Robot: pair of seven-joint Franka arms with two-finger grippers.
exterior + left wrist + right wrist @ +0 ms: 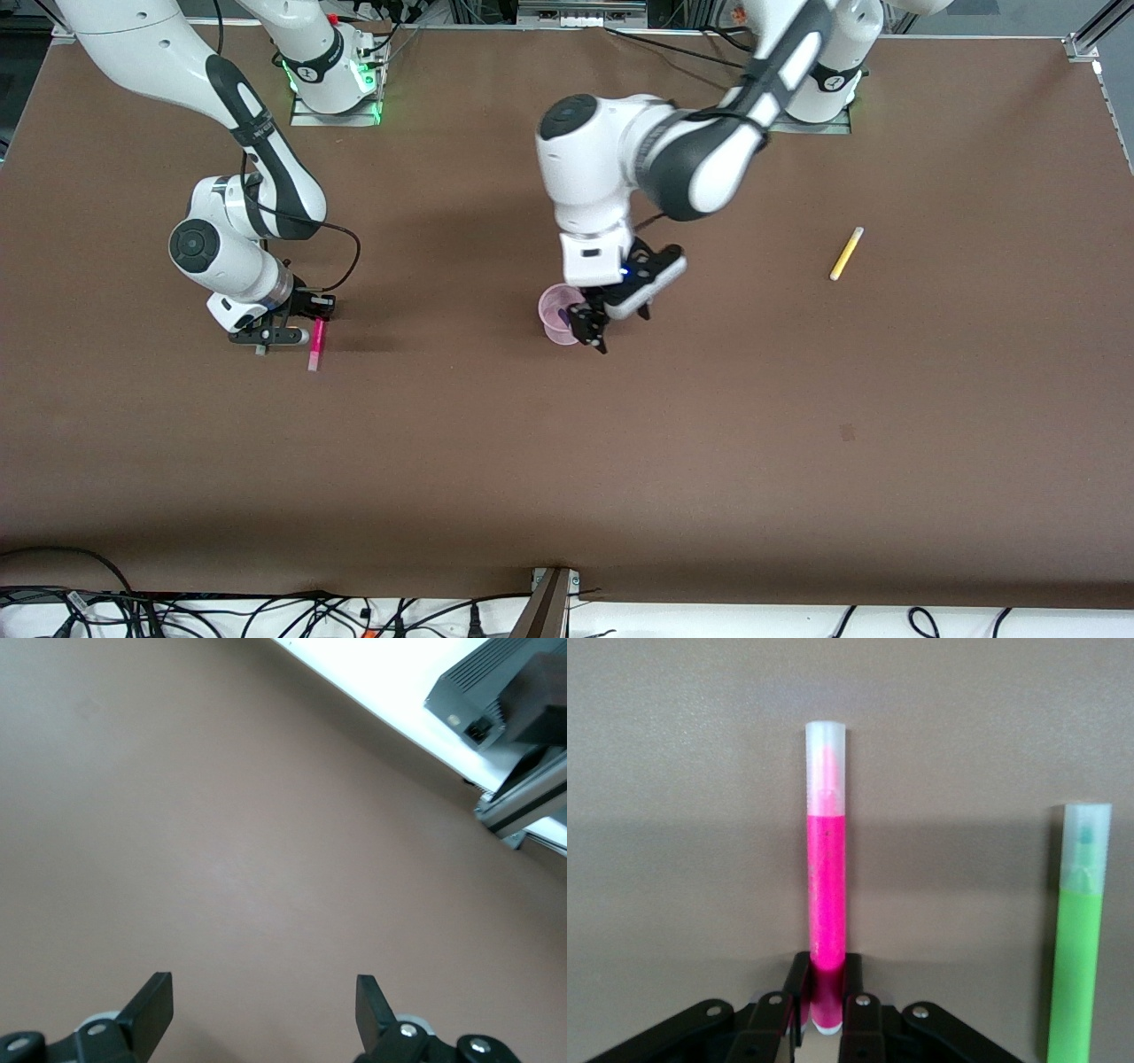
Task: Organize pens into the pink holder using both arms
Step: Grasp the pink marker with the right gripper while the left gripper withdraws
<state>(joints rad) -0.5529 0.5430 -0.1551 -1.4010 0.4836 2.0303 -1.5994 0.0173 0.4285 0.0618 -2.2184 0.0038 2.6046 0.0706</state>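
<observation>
Now the right gripper is low at the brown desk, toward the right arm's end, and its jaws are clenched on one end of the slim magenta pink pen. In the front view this pen points to about 6 o'clock from the jaws, and its pale end is the nearer one to the front camera. In the right wrist view the pen stands between the two black fingers, and a lime green pen with a pale cap lies parallel beside it.

The left gripper hangs just beside the small pale pink translucent round cup, which stands near the middle of the desk. Its jaws are released, wide apart, with only bare desk between them. Something dark purple is seen inside the cup.

A slim yellow pen lies well apart toward the left arm's end, pointing to about 1 o'clock.
</observation>
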